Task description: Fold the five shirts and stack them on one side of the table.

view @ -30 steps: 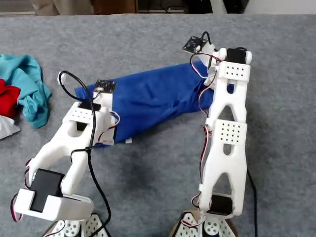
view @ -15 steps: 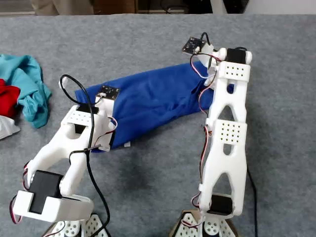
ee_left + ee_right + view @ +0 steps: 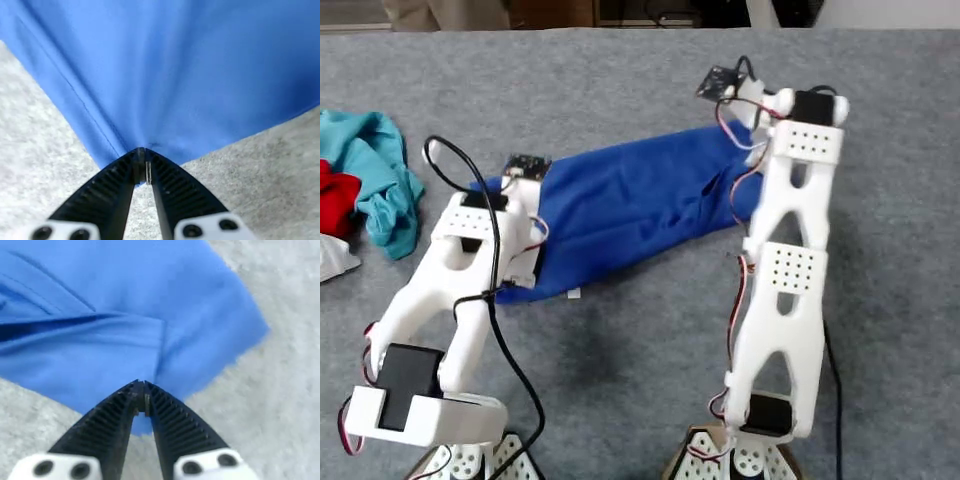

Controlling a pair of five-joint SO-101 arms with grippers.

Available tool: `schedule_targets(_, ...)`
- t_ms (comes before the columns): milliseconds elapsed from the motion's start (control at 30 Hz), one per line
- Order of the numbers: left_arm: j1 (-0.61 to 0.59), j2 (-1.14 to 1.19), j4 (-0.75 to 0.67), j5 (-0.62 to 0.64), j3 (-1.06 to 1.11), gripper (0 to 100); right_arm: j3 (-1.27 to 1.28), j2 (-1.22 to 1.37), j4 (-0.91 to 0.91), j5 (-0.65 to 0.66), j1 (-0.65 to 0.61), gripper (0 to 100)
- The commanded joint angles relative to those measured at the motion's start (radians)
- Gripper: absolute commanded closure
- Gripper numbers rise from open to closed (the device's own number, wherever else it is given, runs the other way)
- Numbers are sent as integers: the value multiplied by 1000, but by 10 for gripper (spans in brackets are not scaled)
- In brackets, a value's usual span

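Note:
A blue shirt (image 3: 630, 205) lies stretched across the middle of the grey table, folded lengthwise. My left gripper (image 3: 141, 162) is shut on the blue shirt's (image 3: 180, 75) near-left edge, under the left arm (image 3: 470, 260) in the high view. My right gripper (image 3: 142, 395) is shut on the blue shirt's (image 3: 125, 325) right end, beneath the right arm (image 3: 790, 200). At the table's left edge a teal shirt (image 3: 375, 180), a red shirt (image 3: 335, 190) and a white shirt (image 3: 332, 255) lie crumpled together.
Grey felt table (image 3: 620, 360) stretches open in front of the blue shirt and to the far right. A black cable (image 3: 505, 340) loops over the left arm. The pile of shirts sits at the left edge.
The left arm has barely moved its end of the blue shirt. The right arm shifted slightly right and away, so the shirt is drawn tauter between them.

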Motion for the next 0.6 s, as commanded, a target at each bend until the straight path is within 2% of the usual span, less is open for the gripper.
schedule_targets(0,-15,-25,40,0,-126,979,-51,-137,20,-28,31,993)
schedule_targets(233,-83,-21,94,37,-275,973,-50,-243,20,-66,82,993)
schedule_targets(433,-213,-15,92,72,-290,808,-47,-275,20,-68,102,993)
schedule_targets(567,-244,62,89,143,-315,777,-48,-275,21,-68,101,993)
